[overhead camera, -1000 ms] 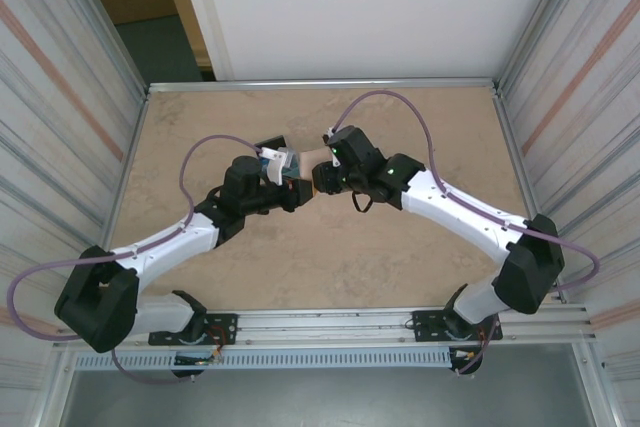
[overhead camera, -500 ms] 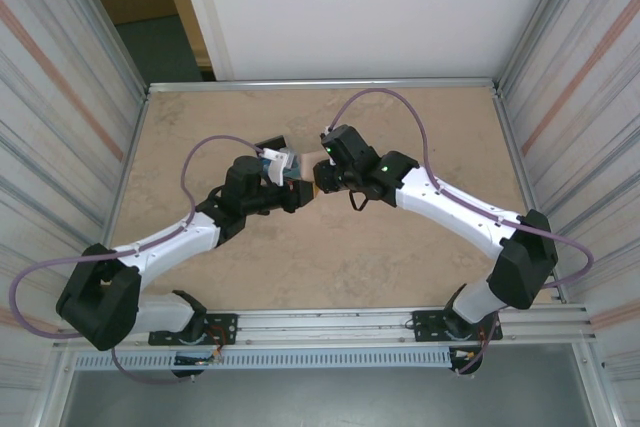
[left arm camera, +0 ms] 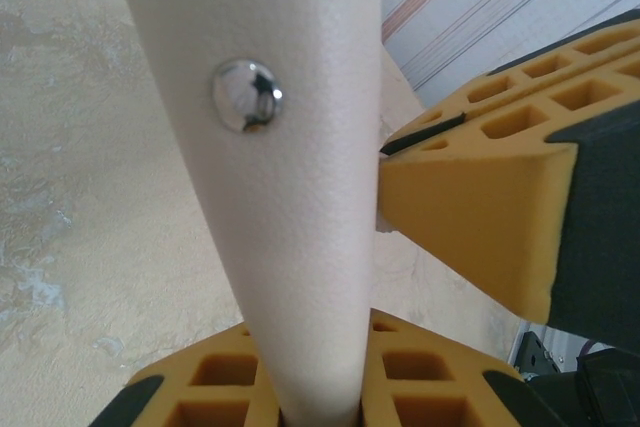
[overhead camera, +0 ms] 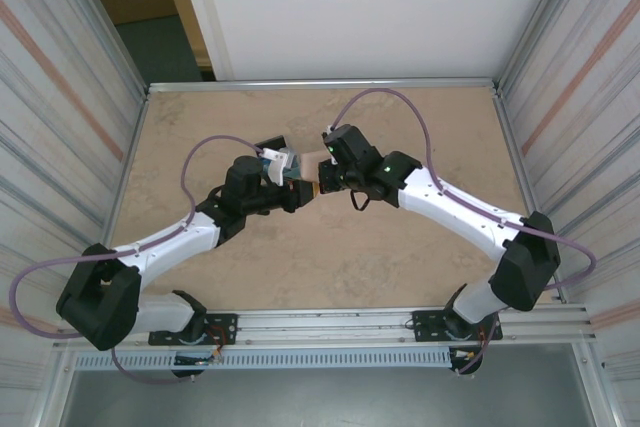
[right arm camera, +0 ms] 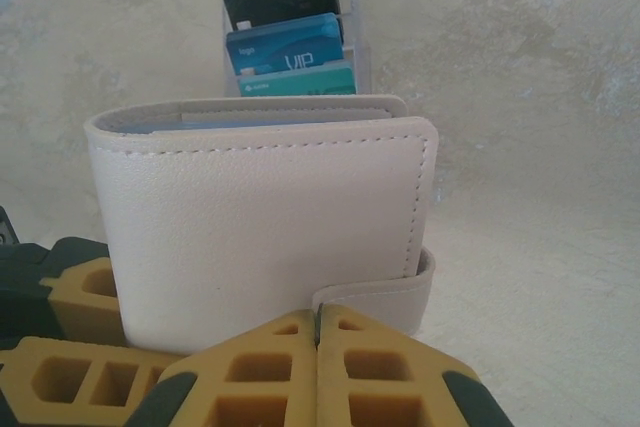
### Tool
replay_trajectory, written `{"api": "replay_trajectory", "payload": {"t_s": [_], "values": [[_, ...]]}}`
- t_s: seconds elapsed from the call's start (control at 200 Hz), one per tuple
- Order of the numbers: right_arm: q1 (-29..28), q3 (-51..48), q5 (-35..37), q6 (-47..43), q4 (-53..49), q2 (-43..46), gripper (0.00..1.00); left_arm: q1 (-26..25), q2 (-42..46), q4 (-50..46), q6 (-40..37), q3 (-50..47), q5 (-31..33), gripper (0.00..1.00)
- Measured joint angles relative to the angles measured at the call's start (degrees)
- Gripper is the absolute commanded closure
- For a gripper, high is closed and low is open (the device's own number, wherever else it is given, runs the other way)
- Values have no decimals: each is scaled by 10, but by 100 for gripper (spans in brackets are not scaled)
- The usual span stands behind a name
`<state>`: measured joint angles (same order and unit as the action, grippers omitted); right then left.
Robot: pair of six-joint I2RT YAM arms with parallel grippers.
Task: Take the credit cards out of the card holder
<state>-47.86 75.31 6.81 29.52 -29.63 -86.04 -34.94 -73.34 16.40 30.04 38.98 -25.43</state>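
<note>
The beige card holder (right arm camera: 260,207) stands upright above the table, its metal snap (left arm camera: 246,95) facing the left wrist view. My left gripper (left arm camera: 320,392) is shut on its lower edge. The holder's strap tab (right arm camera: 385,297) curls round the right edge, and my right gripper (right arm camera: 318,315) is shut just in front of the strap's end. The credit cards (right arm camera: 285,42), black, blue and teal, sit stepped in a clear stand on the table behind the holder. In the top view the left gripper (overhead camera: 298,192) and right gripper (overhead camera: 318,187) meet tip to tip over mid-table.
The marbled tan tabletop (overhead camera: 400,127) lies beneath both arms. Metal-framed side walls (overhead camera: 100,127) close in left and right, and a white panel (overhead camera: 350,7) stands at the back. Purple cables (overhead camera: 385,97) loop above each arm.
The right gripper edged left toward the left gripper and closed its jaws just in front of the strap's end. The left arm held still with the holder.
</note>
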Motion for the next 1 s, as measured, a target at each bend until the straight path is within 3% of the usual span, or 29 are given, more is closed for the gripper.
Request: {"api": "replay_trajectory", "payload": {"t_s": [0.366,0.656,0.997], "values": [[28,-43,-58,16,39,32,100,0,0,2,0,0,-2,100],[59,-61,-49,18,38,47,100,0,5,-2,0,0,-2,100],[85,-85,-57,18,43,76,45,0,7,-20,-8,4,-2,100]]}}
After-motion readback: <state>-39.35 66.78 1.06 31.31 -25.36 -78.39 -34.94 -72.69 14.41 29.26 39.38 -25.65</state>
